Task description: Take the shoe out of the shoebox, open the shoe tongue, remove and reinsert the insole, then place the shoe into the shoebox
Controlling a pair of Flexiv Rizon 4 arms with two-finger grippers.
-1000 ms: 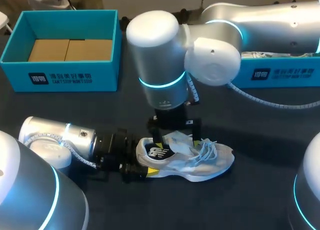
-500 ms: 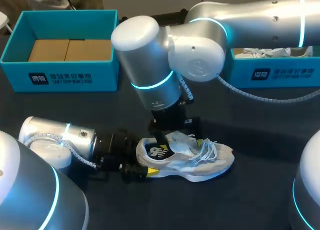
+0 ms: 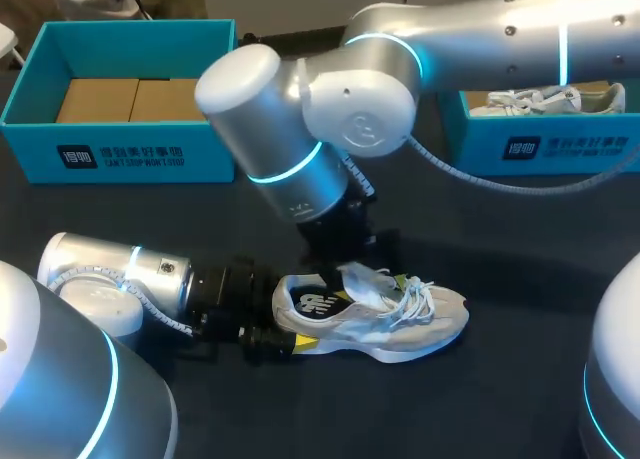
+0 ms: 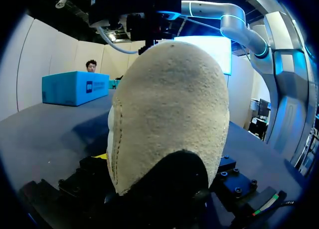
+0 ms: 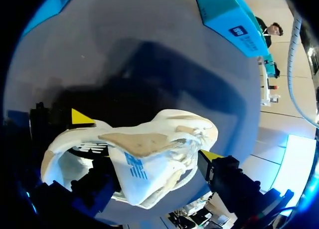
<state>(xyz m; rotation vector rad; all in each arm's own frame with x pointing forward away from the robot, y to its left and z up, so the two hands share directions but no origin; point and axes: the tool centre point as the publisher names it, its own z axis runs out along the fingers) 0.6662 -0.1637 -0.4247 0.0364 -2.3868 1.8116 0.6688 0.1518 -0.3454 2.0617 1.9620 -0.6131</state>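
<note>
A shoe (image 3: 375, 319) is seen lying on the bench (image 3: 520, 249), its heel held between the jaws of the left gripper (image 3: 285, 337) at its left. The right gripper (image 3: 338, 267) is placed just above its tongue. Behind, one shoebox (image 3: 120, 144) is set rear left, another shoebox (image 3: 565, 144), with a second shoe (image 3: 540, 101) inside, rear right.

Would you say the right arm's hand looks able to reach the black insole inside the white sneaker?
Probably yes: the right hand hangs above the white sneaker, the black insole shows through its upward opening, and the left hand holds only the heel.
</note>
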